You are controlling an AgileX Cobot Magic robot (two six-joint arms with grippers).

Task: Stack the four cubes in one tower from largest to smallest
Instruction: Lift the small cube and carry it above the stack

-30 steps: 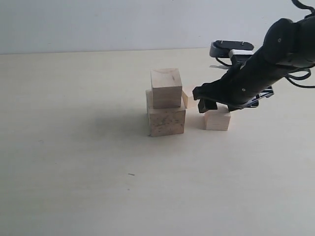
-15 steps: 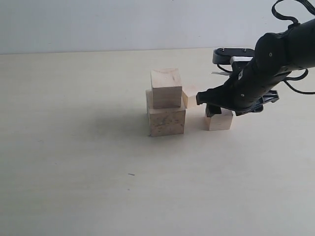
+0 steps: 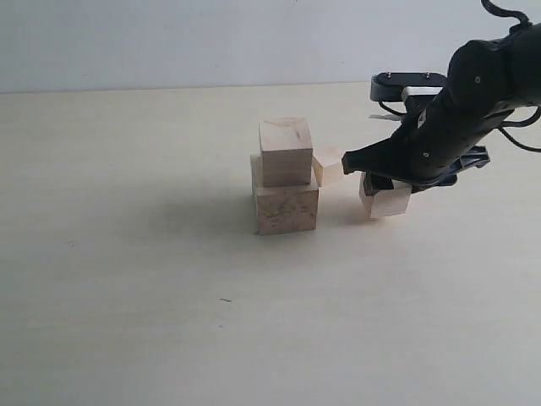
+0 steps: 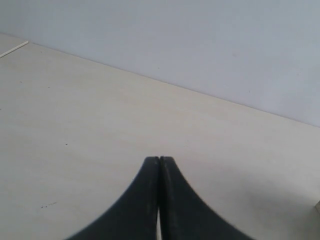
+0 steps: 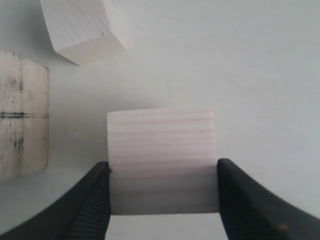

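Observation:
The largest cube (image 3: 286,207) stands on the table with the second-largest cube (image 3: 286,150) on top of it, slightly skewed. The smallest cube (image 3: 328,166) sits on the table just behind and right of this stack. My right gripper (image 3: 382,188) is shut on the third cube (image 3: 389,200), which hangs tilted a little above the table. In the right wrist view this cube (image 5: 161,160) fills the gap between both fingers (image 5: 95,200), with the smallest cube (image 5: 82,30) and a grain-marked face of the stack (image 5: 22,115) beyond. My left gripper (image 4: 159,161) is shut and empty, and is not seen in the exterior view.
The pale table (image 3: 127,296) stretches wide around the stack, with a light wall (image 3: 169,42) at its far edge. The right arm's black body (image 3: 482,93) and its cables reach in from the right.
The right gripper has closed on the third cube and raised it off the table, tilting it. The smallest cube behind the stack has come into fuller view.

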